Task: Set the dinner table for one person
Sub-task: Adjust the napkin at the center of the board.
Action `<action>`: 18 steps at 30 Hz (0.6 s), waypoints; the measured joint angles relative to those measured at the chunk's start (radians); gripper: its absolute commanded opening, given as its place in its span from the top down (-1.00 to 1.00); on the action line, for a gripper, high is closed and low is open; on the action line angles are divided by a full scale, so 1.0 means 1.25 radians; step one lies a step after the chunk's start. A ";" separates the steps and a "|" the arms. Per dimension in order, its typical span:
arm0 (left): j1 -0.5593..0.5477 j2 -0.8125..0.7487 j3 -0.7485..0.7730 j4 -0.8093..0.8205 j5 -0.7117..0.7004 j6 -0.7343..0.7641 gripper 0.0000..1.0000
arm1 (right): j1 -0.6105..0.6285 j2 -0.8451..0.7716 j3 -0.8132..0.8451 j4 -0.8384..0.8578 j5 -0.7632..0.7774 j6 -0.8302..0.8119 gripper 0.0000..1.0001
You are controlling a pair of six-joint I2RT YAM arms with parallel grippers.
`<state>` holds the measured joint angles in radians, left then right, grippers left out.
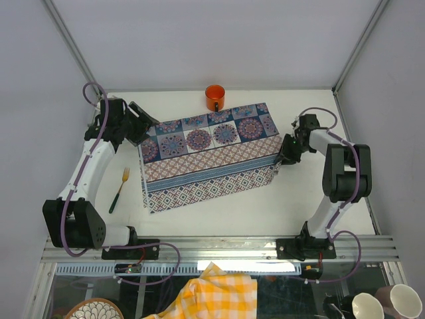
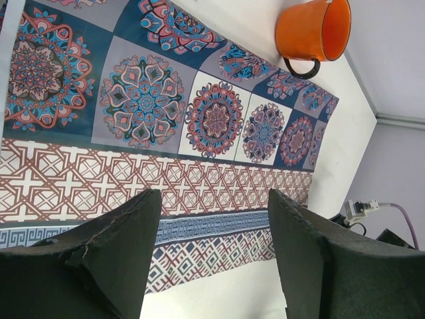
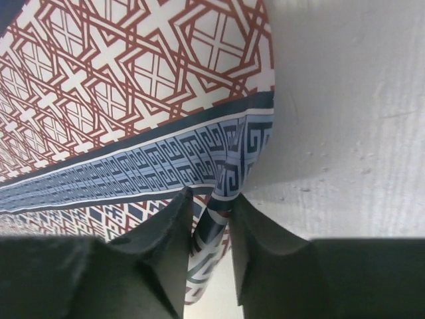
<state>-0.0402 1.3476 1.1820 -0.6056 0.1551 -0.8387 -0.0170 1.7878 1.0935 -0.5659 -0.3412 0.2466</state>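
Note:
The blue-and-purple tile-print cloth [image 1: 206, 156] lies spread and slightly askew on the white dinner table [image 1: 219, 219]. My right gripper [image 1: 281, 158] is shut on a raised fold of the cloth's right edge, which shows pinched between its fingers in the right wrist view [image 3: 211, 199]. My left gripper [image 1: 143, 125] is open and empty over the cloth's back-left corner; in the left wrist view [image 2: 214, 196] its jaws stand wide apart above the cloth [image 2: 166, 113]. An orange mug [image 1: 214, 98] stands behind the cloth and also shows in the left wrist view [image 2: 312, 30]. A fork [image 1: 118, 189] lies left of the cloth.
Aluminium rails [image 1: 219, 249] run along the near edge. Below them lie a yellow checked cloth [image 1: 216, 296], a patterned bowl [image 1: 93, 310] and pale cups [image 1: 368, 307]. Slanted frame posts stand at the back corners.

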 measured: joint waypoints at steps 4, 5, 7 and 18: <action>0.000 0.000 -0.001 0.000 0.004 0.000 -0.34 | 0.002 0.015 -0.003 0.004 -0.017 0.006 1.00; 0.000 0.000 -0.001 0.000 0.005 0.000 -0.33 | 0.002 0.016 -0.005 0.004 -0.020 0.007 1.00; 0.000 0.000 -0.002 0.000 0.006 0.000 -0.33 | 0.004 0.013 -0.009 0.008 -0.021 0.012 1.00; 0.000 0.000 -0.014 0.010 0.027 -0.009 -0.33 | 0.038 -0.344 -0.126 -0.069 0.085 0.119 1.00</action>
<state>-0.0402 1.3476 1.1648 -0.5934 0.1890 -0.8505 0.0299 1.3579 0.9356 -0.6518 -0.2344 0.3950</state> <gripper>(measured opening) 0.666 0.018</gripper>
